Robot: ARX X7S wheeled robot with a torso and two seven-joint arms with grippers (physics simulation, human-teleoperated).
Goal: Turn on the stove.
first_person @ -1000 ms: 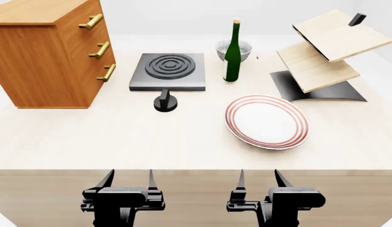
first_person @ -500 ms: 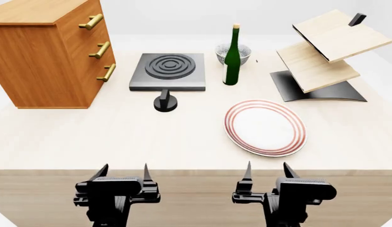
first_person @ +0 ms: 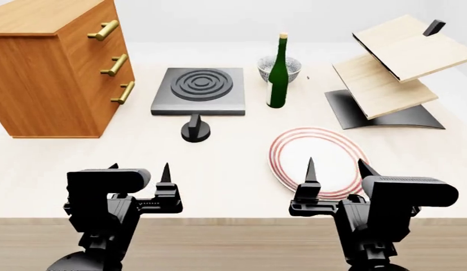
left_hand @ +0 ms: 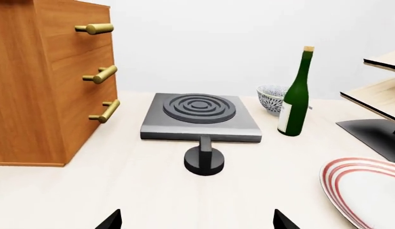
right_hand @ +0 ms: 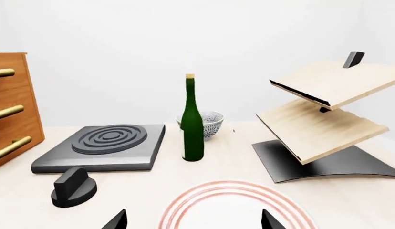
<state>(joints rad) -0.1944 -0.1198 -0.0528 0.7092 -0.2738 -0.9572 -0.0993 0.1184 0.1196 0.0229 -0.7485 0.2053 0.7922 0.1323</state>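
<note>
The stove [first_person: 197, 90] is a flat dark-grey slab with a ringed round burner, at the table's middle back; it also shows in the left wrist view [left_hand: 199, 117] and the right wrist view [right_hand: 105, 147]. Its small black finned knob [first_person: 195, 130] stands on the table just in front of it, seen too in the left wrist view [left_hand: 204, 158] and the right wrist view [right_hand: 73, 187]. My left gripper [first_person: 139, 175] is open and empty, well short of the knob. My right gripper [first_person: 336, 169] is open and empty above the plate's near edge.
A wooden drawer cabinet [first_person: 53, 68] stands at the left. A green bottle [first_person: 277, 72] and a patterned bowl [first_person: 280, 68] stand right of the stove. A red-ringed plate [first_person: 316, 155] lies at front right. A wooden shelf rack [first_person: 391, 73] with dark curved base stands far right.
Both grippers have risen and moved forward over the table's front edge; the right one now hangs over the plate. The view has shifted slightly. Nothing was grasped.
</note>
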